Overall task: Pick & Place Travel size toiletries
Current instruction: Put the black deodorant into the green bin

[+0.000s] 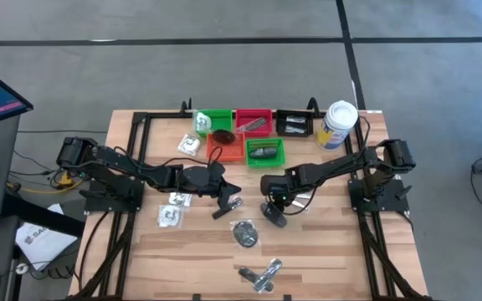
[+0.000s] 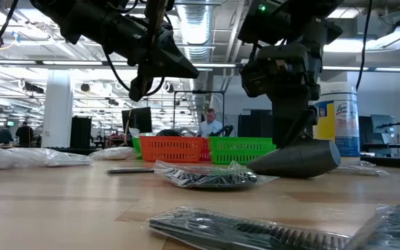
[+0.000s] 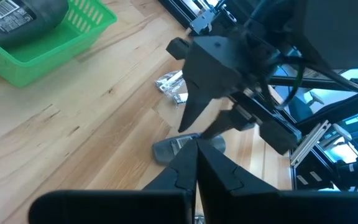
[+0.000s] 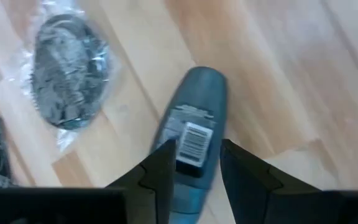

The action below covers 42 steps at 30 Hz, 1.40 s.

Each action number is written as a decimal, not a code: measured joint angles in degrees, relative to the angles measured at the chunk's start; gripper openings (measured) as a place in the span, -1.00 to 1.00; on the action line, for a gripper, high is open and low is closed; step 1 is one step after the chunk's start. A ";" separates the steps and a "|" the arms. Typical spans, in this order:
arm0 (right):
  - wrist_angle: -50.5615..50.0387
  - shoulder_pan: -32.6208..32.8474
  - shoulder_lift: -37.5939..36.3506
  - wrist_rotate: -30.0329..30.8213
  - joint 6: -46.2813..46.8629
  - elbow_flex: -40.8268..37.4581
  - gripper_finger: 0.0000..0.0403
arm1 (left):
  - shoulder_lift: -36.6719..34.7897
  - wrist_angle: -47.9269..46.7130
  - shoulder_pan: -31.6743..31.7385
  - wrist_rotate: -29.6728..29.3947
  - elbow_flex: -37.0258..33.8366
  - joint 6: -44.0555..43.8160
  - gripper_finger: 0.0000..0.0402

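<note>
A: Largest first. What bears the lot?

B: Wooden table, filling the lower middle of the high view. At its upper edge, a cluster of trays: green tray, red tray, black tray, orange tray, second green tray. Right of them, a tall white canister.

A: Arms?

B: Left gripper, centre-left of the high view, jaws closed on nothing, tips well above the boards. Right gripper, centre of the table, jaws partly open and straddling a dark grey oval bottle; the fingers flank its barcode label. Whether they press on it cannot be told. In the low view the bottle lies on the tabletop on its side.

A: Loose toiletries?

B: Black round piece in plastic, lower centre, just below the right gripper; the same piece shows at upper left of the right wrist view. Dark combs or brushes in clear plastic near the bottom edge. Clear packets with white contents at centre-left, below the left arm; another packet just left of the orange tray.

A: Smallest?

B: Crumpled silvery sachet, centre of the left wrist view, near the right gripper.
</note>
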 joint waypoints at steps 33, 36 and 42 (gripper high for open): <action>-9.70 12.03 0.61 2.10 -5.18 12.29 -0.41 | 0.00 0.00 -0.68 0.06 0.02 0.35 -1.00; -11.57 12.62 0.59 7.27 -5.05 12.20 -0.41 | 0.00 0.02 -0.85 0.05 0.02 0.33 -1.00; -12.36 12.46 0.61 7.53 -3.28 10.91 -0.41 | 0.00 0.15 -1.09 -0.13 0.02 0.13 -1.00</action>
